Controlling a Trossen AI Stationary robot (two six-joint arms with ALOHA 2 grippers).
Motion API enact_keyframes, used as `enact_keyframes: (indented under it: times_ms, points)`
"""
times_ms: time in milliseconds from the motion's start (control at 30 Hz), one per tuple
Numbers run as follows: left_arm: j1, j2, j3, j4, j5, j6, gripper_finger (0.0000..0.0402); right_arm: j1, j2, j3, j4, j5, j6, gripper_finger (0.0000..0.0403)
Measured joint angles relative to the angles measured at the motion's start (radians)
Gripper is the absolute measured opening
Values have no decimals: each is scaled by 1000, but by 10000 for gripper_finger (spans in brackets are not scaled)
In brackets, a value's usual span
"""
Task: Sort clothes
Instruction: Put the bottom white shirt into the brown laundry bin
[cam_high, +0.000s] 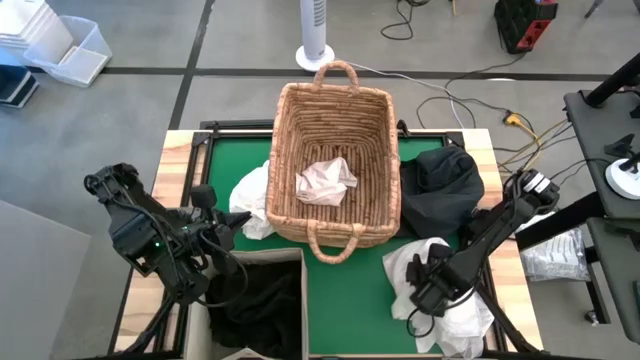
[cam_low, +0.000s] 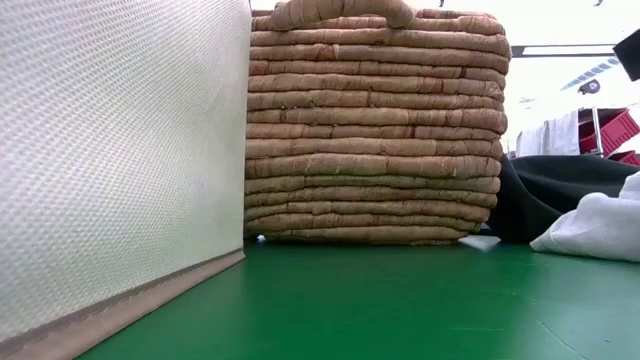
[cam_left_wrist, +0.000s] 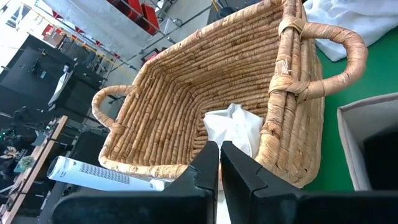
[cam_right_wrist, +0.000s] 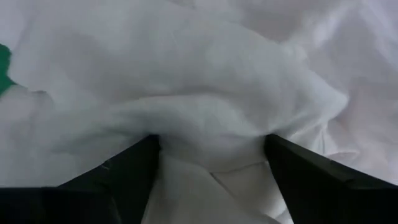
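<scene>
Right gripper (cam_high: 428, 290) was down in the white garment (cam_high: 450, 300), lower right of the high view.

Its fingers (cam_right_wrist: 118, 174) sat spread wide with white fabric bunched between them. Left gripper (cam_left_wrist: 219, 163) was pinched narrow, holding nothing, lower left beside the wicker basket (cam_high: 335, 150), which held a pale garment (cam_high: 326, 182). A dark garment (cam_high: 443, 185) lay right of the basket, another white garment (cam_high: 252, 198) lay left of it, and black cloth (cam_high: 255, 300) sat in the fabric bin (cam_low: 110, 160).

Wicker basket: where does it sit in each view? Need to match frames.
High: wicker basket at table centre, far side, a white garment inside.
Low: its side wall fills the centre, right of the beige bin.
Left wrist: fills the picture, beyond the left gripper.
Right wrist: not in it.
Shared landmark: the basket's looped handle.
</scene>
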Motion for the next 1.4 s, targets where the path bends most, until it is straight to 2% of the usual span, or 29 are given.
enact_keyframes:
  times_ms: [67,167,333,367,500,600,867,1000,1100,1233,1400]
  points:
    - [0,0,0,0,0,0,0,4,21,10,0,0,-10,258]
    - [0,0,0,1,0,-4,0,4,32,25,-1,-1,-26,198]
    - [0,0,0,1,1,-39,0,5,13,60,-14,0,-69,48]
    - [0,0,0,1,2,-46,0,9,4,71,-17,1,-81,30]
    - [0,0,0,1,2,-50,0,13,-44,130,-35,10,-94,14]
    - [0,0,-1,1,-2,-50,0,28,-85,192,-38,79,-107,12]
    - [0,0,-26,6,-14,-54,0,98,-196,328,-26,462,-312,11]
    - [0,0,-66,9,-14,-71,0,111,-244,384,39,595,-464,10]
    - [-1,1,-89,17,-16,-98,0,111,-272,413,158,628,-639,10]
    - [-1,1,-92,52,-17,-100,0,110,-290,458,350,632,-907,10]
    - [-2,1,-92,55,-17,-101,0,110,-289,529,508,632,-1179,9]
